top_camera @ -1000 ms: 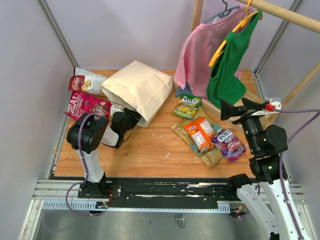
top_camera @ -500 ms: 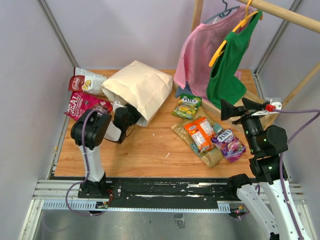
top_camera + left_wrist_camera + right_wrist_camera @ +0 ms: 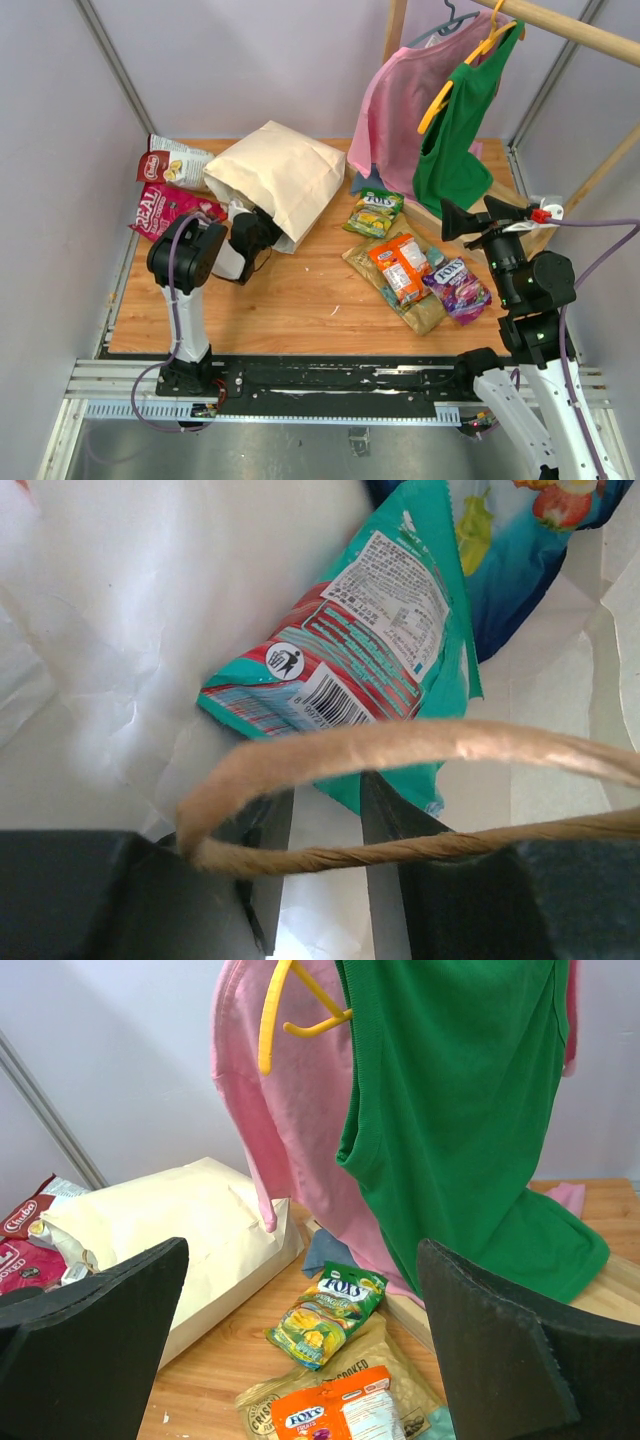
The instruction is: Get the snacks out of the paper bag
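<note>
The tan paper bag (image 3: 275, 180) lies on its side, mouth toward the front left. My left gripper (image 3: 250, 238) is at that mouth, open and holding nothing. In the left wrist view its fingers (image 3: 270, 830) stand a little apart under the bag's loop handle (image 3: 400, 745). A teal snack packet (image 3: 370, 650) lies just beyond them inside the bag, with a blue packet (image 3: 520, 540) behind it. Green (image 3: 375, 212), orange (image 3: 400, 268), tan (image 3: 425, 312) and purple (image 3: 458, 288) packets lie on the table right of the bag. My right gripper (image 3: 470, 218) hangs wide open above them.
Red-white (image 3: 175, 165) and magenta (image 3: 165, 210) packets lie at the far left beside the bag. A pink shirt (image 3: 400, 110) and a green shirt (image 3: 455, 140) hang from a wooden rail at the back right. Grey walls close in both sides.
My left gripper has pushed a little farther up into the mouth of the bag. The right arm has not moved.
</note>
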You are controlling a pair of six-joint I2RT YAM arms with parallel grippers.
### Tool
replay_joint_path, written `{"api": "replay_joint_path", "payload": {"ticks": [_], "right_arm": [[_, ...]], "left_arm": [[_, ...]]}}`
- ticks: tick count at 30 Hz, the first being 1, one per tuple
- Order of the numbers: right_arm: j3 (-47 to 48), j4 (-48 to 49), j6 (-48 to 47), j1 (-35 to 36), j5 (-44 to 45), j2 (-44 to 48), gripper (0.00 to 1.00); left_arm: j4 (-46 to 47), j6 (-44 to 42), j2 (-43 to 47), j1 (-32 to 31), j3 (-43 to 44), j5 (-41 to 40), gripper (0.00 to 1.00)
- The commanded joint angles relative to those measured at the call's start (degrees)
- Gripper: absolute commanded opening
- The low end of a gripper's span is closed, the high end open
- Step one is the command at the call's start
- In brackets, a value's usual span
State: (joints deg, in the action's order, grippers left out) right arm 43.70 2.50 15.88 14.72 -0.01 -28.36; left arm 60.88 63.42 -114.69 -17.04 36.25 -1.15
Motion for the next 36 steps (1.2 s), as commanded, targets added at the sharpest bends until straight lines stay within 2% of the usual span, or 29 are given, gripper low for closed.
{"api": "replay_joint_path", "payload": {"ticks": [1, 3, 8, 11, 12, 32, 33, 36], "right_arm": [[0.6, 0.9, 0.2, -0.3, -0.9, 0.5, 0.98], [0.5, 1.0, 0.2, -0.4, -0.7, 0.8, 0.98], [-0.5, 2.5, 0.1, -0.4, -0.6, 2.3, 0.98], [-0.6, 2.7, -0.2, -0.3, -0.6, 2.6, 0.98], [-0.6, 2.7, -0.2, -0.3, -0.7, 2.6, 0.98], [-0.7, 2.6, -0.3, -0.4, -0.8, 2.2, 0.98], [-0.6, 2.5, -0.4, -0.4, -0.8, 2.2, 0.98], [-0.6, 2.5, -0.4, -0.4, -0.7, 2.2, 0.98]], "left_arm": [[-4.0, -1.0, -2.3, 0.2, 1.5, -0.9, 0.36], [-4.8, -0.9, -2.4, 0.2, 1.6, -1.5, 0.33], [-4.9, -0.8, -1.5, 0.2, 0.8, -3.4, 0.18], [-5.3, -1.1, -1.4, 0.2, 1.2, -3.5, 0.03], [-5.4, -1.1, -1.5, 0.2, 1.2, -3.7, 0.01], [-5.9, -4.1, 7.3, 0.3, -4.4, -10.0, 0.01], [-6.2, -3.9, 7.4, 0.3, -4.4, -9.9, 0.02], [-7.1, -2.7, 6.9, 0.5, -4.1, -10.0, 0.26]]}}
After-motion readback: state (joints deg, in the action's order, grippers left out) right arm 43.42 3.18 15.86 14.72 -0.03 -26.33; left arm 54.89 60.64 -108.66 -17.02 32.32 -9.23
